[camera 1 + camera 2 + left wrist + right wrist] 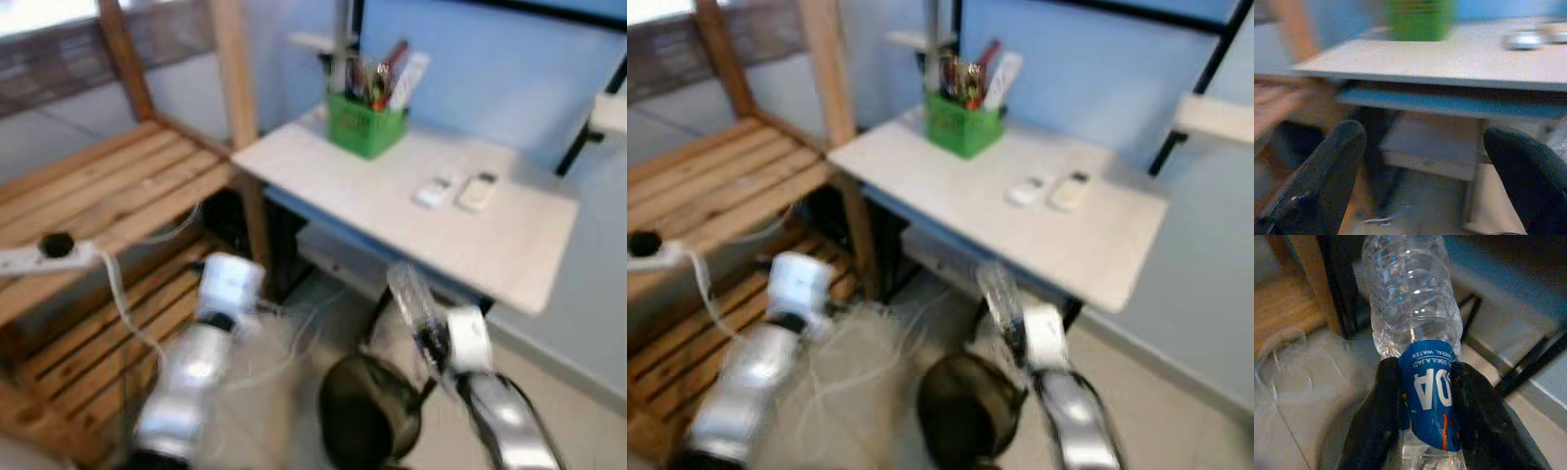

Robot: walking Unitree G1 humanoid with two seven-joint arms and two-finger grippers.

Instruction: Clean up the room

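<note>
Left of the white rectangular desk [509,250], the left tool [1420,176] hung spread and empty. Just below the desk's front edge, the right tool [1422,396] clenched a clear plastic water bottle with a blue label [1410,308]. Carrying step, I'd say; next comes finding a spot and setting it down.

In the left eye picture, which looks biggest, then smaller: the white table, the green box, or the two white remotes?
1. White table
2. Green box
3. The two remotes: both smallest, looking about alike, and blur makes ranking them unsure.
</note>
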